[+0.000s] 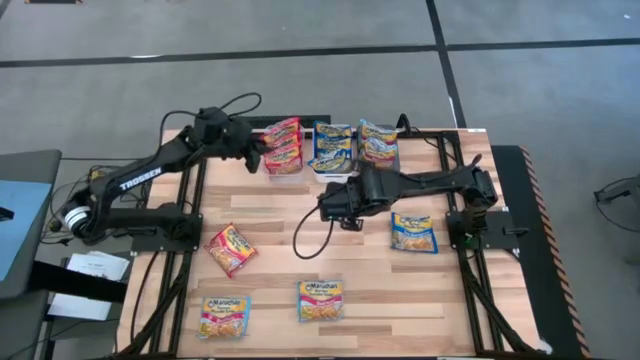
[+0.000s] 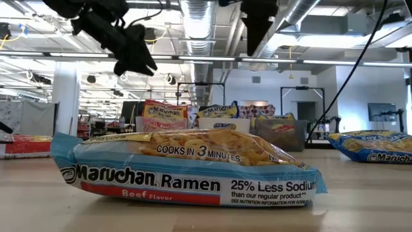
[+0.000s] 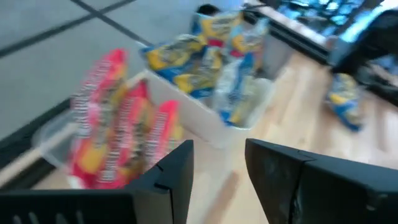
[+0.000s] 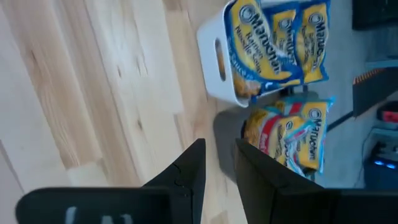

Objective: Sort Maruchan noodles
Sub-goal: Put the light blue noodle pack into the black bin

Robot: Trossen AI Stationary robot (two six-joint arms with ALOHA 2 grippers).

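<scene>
We saw the left gripper (image 1: 258, 152) hanging just beside the clear bin (image 3: 46, 134) of red packets (image 1: 283, 146), its jaws parted by a narrow gap with nothing between them. The red packets stood on edge just ahead of those jaws and off to one side, leaning loosely. We judged that a careless withdrawal could catch a leaning packet and tip it out, or nudge the light bin along the table (image 1: 380, 300).

The right gripper (image 1: 333, 203) hung over bare wood near the white bin (image 4: 214, 59) of blue and yellow packets (image 4: 273, 43), jaws slightly parted and empty. A second heap of packets (image 4: 292, 137) lay just beyond its fingertips, in a bin we could not make out.

Four packets lay loose on the table, well apart from both sets of jaws: a red one (image 1: 231, 247), two side by side at the near edge (image 1: 223, 316) (image 1: 320, 299), and a blue one (image 1: 413, 233) nearer the right arm. We reckoned the flat, crinkly wrappers could slip from so narrow a pinch, and that similar markings could send one to the wrong bin.
</scene>
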